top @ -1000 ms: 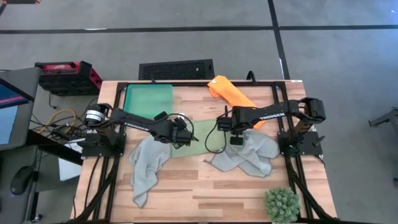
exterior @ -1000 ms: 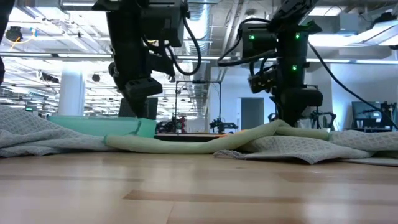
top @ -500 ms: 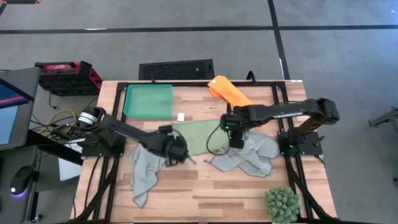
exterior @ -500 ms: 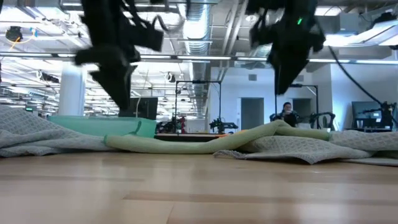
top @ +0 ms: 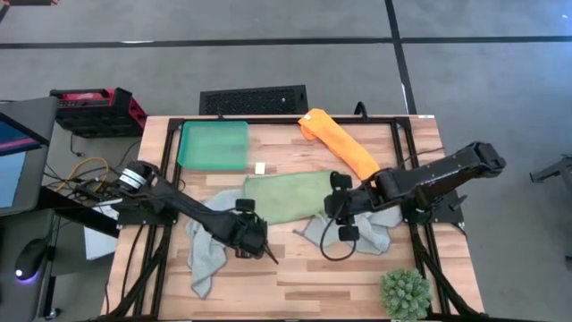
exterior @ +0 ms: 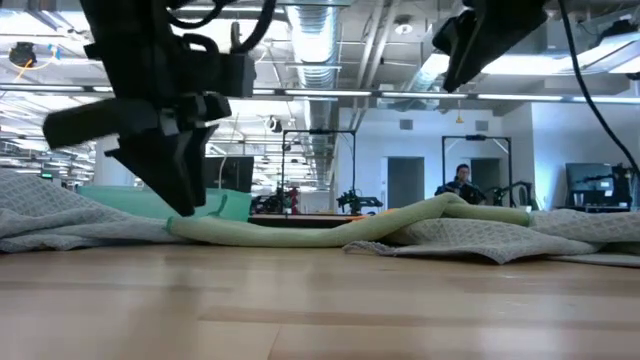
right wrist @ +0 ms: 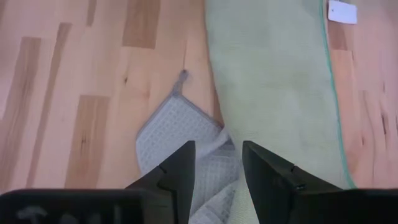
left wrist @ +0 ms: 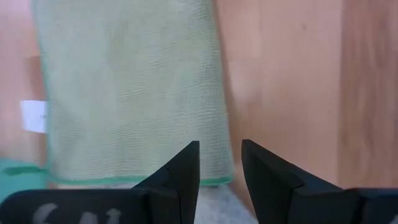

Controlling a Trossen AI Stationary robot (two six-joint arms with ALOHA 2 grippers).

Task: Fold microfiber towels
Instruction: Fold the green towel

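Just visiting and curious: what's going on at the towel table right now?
Left gripper and right gripper open, empty, above table. Light green towel lies flat mid-table. Grey towels crumpled either side; orange towel waits behind.

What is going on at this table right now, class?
A two-armed robot is partway through folding cloths. The light green towel lies flat mid-table. The left gripper and right gripper hover at its near corners with fingers apart, holding nothing. One grey towel lies crumpled under the left arm, another under the right, and the orange towel waits at the far edge beside a green tray.
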